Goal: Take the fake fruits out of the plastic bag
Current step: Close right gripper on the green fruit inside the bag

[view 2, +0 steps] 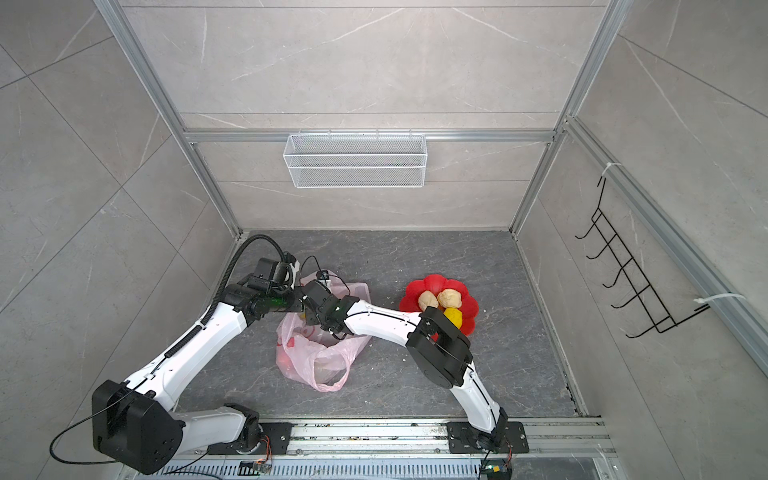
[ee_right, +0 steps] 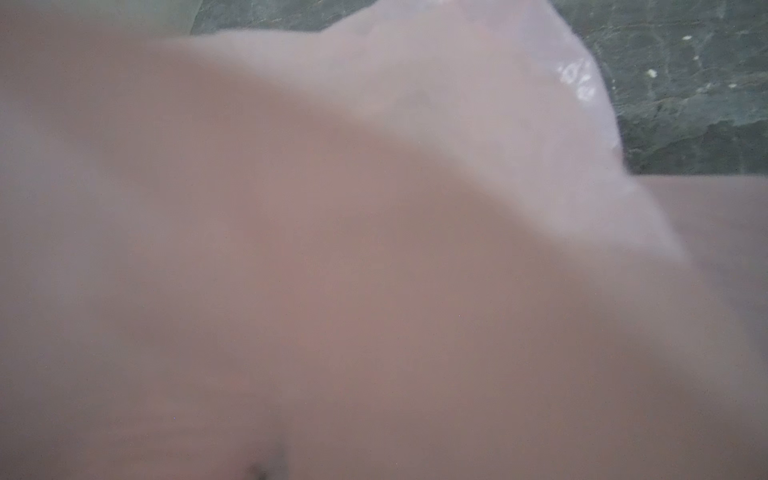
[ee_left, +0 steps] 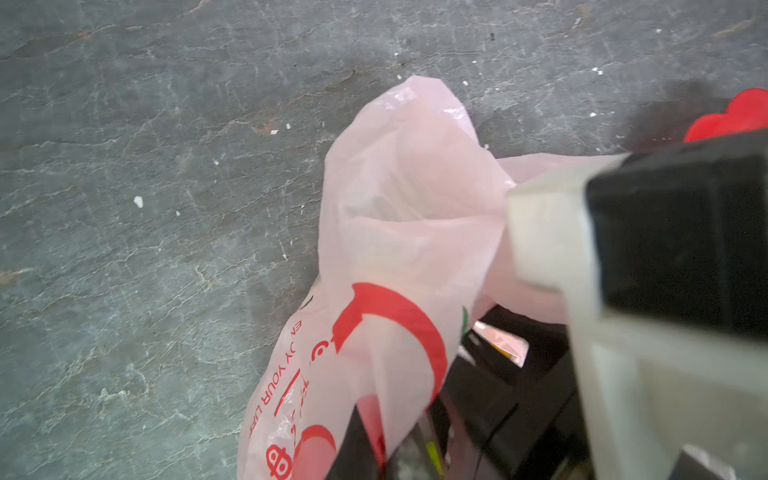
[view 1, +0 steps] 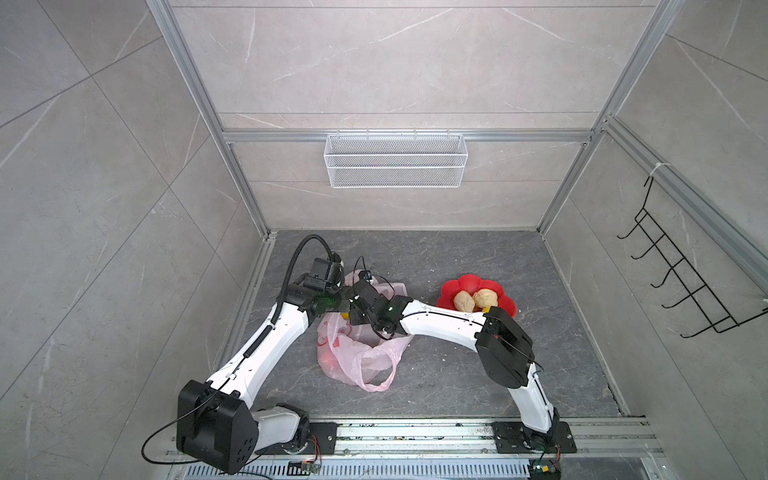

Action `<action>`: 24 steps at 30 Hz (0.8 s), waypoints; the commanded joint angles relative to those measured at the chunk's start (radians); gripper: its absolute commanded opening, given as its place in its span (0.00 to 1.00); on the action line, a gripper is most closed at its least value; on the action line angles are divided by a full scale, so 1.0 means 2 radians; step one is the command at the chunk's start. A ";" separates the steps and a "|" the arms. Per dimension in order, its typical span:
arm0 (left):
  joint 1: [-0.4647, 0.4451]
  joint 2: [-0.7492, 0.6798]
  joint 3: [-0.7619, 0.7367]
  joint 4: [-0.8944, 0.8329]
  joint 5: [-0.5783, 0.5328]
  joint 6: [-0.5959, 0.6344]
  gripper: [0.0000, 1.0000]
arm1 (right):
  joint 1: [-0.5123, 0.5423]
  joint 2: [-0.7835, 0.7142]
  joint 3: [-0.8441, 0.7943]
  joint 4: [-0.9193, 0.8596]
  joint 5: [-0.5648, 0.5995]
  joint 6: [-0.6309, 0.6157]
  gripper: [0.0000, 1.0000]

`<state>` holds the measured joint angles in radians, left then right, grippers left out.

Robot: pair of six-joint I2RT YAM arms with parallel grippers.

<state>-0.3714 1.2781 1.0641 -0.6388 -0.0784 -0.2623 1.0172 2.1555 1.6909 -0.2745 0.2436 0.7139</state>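
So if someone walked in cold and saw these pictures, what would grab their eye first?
The red flower-shaped dish, right of centre on the dark table, pops first, holding two beige lumps and a yellow fruit. Next the pale-pink plastic bag mid-table, where the left arm and right arm converge on its far end; its film blots out most of the right wrist view.
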 commanded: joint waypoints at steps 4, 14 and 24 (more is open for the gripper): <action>-0.001 -0.002 -0.013 0.025 -0.054 -0.030 0.00 | -0.012 0.030 0.021 0.021 0.016 -0.005 0.43; -0.001 0.001 -0.047 0.083 -0.087 -0.055 0.00 | -0.020 0.048 0.035 0.041 -0.007 -0.007 0.51; -0.001 0.012 -0.081 0.146 -0.095 -0.085 0.00 | -0.020 0.058 0.037 0.058 -0.033 0.000 0.54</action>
<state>-0.3714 1.2999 0.9119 -0.4156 -0.2432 -0.3985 0.9802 2.2551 1.7393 -0.1841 0.1932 0.7113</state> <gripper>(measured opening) 0.047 0.534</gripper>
